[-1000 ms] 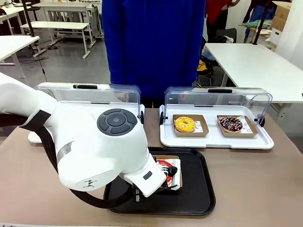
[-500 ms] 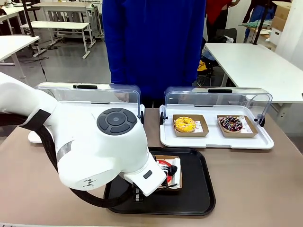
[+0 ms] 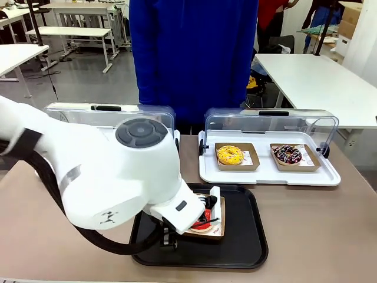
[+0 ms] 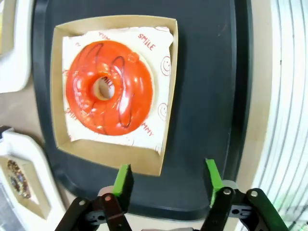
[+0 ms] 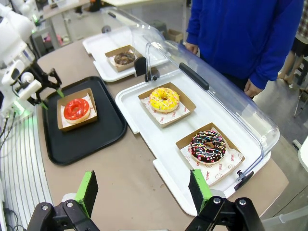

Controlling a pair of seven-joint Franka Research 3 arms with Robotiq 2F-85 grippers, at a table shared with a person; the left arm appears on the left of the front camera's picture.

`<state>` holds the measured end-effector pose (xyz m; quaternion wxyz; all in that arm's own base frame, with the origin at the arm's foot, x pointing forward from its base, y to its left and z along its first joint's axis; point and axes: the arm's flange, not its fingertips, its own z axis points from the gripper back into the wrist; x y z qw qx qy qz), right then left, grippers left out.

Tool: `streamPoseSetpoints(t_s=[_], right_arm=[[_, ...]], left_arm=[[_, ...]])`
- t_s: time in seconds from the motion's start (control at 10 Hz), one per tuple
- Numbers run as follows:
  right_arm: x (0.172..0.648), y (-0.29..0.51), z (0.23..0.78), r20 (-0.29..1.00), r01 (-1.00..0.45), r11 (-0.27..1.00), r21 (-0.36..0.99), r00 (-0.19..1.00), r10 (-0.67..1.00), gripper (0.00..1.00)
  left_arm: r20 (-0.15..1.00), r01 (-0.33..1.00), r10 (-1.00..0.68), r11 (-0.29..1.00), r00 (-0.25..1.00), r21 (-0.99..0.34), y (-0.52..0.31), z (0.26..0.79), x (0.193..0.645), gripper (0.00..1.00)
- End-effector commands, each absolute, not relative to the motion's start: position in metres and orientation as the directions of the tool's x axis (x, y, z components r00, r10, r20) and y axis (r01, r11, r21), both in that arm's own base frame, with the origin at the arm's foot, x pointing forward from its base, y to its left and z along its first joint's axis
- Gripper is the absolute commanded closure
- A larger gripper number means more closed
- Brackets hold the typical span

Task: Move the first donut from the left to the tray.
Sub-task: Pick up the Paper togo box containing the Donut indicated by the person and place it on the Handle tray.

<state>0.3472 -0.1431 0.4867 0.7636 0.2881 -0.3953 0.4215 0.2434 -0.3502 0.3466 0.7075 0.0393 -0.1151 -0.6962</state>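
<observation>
Red donut [image 4: 109, 86] on black tray [image 4: 207, 86], dish uncovered overhead

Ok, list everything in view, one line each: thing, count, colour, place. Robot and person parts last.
Red donut: one, glossy red icing, in a brown cardboard dish on the black tray.
Black tray: one, black, on the table in front of the left arm.
Yellow donut: one, yellow, in a cardboard dish in a white tray.
Sprinkled chocolate donut: one, dark brown, in the same white tray.
Brown donut: one, brown, in the other white tray.
White trays: two, white with clear open lids, far side of the table.
Table: one, grey-brown.
Left claw: open, above the tray's edge.
Right claw: open, high above the table.
Person: blue top, far side.
</observation>
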Motion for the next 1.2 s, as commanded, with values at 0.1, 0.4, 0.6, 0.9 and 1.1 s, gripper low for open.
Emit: streamPoseSetpoints(t_s=[0.1,0.4,0.6,0.9,1.1], right_arm=[[0.351,-0.143,0.488,0.866,-0.878,0.471,0.085,0.299,0.401,0.0],[0.351,-0.143,0.488,0.866,-0.878,0.471,0.085,0.299,0.401,0.0],[0.351,-0.143,0.488,0.866,-0.878,0.471,0.085,0.299,0.401,0.0],[0.351,-0.143,0.488,0.866,-0.878,0.471,0.085,0.299,0.401,0.0],[0.351,-0.143,0.488,0.866,-0.878,0.471,0.085,0.299,0.401,0.0]], left_arm=[[0.136,0.971,-0.99,0.002,-0.032,0.238,-0.333,0.39,0.235,0.0],[0.141,0.971,-0.987,-0.04,-0.075,0.235,-0.331,0.4,0.236,0.0],[0.141,0.965,-0.99,0.011,-0.027,0.262,-0.34,0.397,0.237,0.0],[0.141,0.965,-0.99,0.011,-0.027,0.262,-0.34,0.397,0.237,0.0],[0.141,0.965,-0.99,0.011,-0.027,0.262,-0.34,0.397,0.237,0.0]])
